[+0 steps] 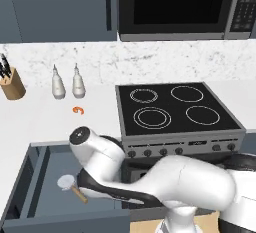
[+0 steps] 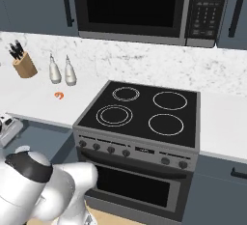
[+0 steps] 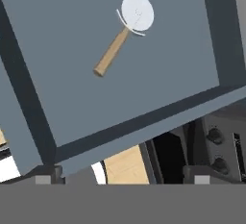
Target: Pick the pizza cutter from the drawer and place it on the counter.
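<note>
Slate-blue drawer (image 1: pixel 30 187) is pulled open; cutter (image 3: pixel 126 31) is seen lying flat on its floor, alone, w/ bare room all round. In hand view it is set ahead of the claw, handle slanted toward it, wheel farthest. Claw state can't be told. Counter (image 1: pixel 40 119) is found just behind drawer.

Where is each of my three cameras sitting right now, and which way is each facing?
Left base view: behind-left, facing the black glass stovetop; white arm rises lower right over the open slate-blue drawer.
Right base view: behind-right, same stovetop; arm lower left.
Hand view: looks down into the drawer at the wooden-handled pizza cutter with the silvery disc wheel.
Shared: both base views show the white marbled counter and the small orange curled item.
</note>
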Available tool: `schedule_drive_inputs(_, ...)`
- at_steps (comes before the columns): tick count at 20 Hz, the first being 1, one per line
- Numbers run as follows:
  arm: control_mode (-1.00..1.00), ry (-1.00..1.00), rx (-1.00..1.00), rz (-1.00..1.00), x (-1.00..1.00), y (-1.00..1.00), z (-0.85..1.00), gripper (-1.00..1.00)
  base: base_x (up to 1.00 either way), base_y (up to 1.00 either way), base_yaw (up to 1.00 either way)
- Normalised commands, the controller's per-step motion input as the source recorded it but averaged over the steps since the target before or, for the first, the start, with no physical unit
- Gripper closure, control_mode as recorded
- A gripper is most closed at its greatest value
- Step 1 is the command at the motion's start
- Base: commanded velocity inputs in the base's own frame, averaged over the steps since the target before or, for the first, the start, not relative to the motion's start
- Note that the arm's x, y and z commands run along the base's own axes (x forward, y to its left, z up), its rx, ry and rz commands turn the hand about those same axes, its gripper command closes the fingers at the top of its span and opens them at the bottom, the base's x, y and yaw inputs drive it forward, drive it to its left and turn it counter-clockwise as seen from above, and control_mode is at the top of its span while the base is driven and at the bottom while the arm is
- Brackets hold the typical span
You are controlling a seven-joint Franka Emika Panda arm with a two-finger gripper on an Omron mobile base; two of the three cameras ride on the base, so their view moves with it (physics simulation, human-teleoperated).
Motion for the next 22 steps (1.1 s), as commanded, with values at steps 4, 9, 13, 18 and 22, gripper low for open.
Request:
schedule_drive_inputs(4, -1.0, 0.32, 0.0, -0.34, 0.53, 0.41, -0.39, -1.0, 0.0, 0.0, 0.0)
schedule_drive_inputs(9, -1.0, 0.15, 0.0, -0.05, 0.08, 0.48, -0.43, -1.0, 0.0, 0.0, 0.0)
schedule_drive_inputs(13, -1.0, 0.04, 0.0, -0.05, 0.07, 0.32, -0.5, -1.0, 0.0, 0.0, 0.0)
schedule_drive_inputs(18, -1.0, 0.03, 0.0, -0.16, 0.22, 0.03, -0.63, -1.0, 0.0, 0.0, 0.0)
schedule_drive_inputs(22, -1.0, 0.06, 0.0, -0.16, 0.25, 0.03, -0.5, -1.0, 0.0, 0.0, 0.0)
